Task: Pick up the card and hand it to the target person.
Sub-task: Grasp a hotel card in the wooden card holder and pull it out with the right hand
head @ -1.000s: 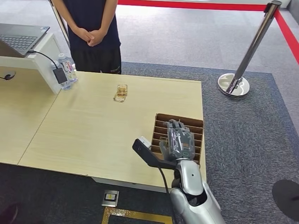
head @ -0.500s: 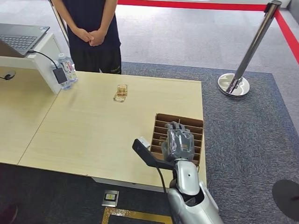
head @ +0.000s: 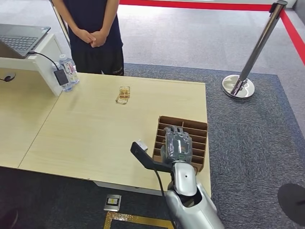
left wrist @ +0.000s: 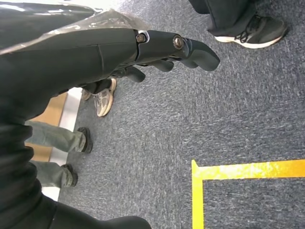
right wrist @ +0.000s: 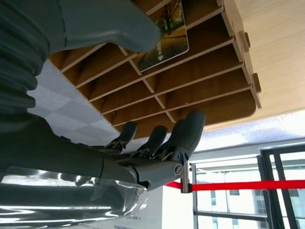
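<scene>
While the right hand hovers over the brown slotted rack at the table's 5 o'clock corner, its fingers are spread apart and hold nothing. From the right wrist cam, the card, printed w/ a tree picture, sits in 1 of the rack's slots; the thick thumb lies just beside it and partly covers it, and I cannot tell if it touches. The darker fingers reach along the rack's wooden dividers, apart from the card.

The left hand hangs low over grey carpet, fingers stretched out straight and slightly apart, holding nothing. Yellow floor tape marks a corner beneath it, and shoes of people standing nearby show at the carpet's edge.

At 12 o'clock beyond the table stands a person in dark clothes, hands clasped in front. A small clear object lies near the table's middle, toward 12 o'clock. At 10 o'clock are 2 water bottles, a black adapter and a laptop on a white stand. A metal post w/ red rope stands at 2 o'clock on the carpet.
</scene>
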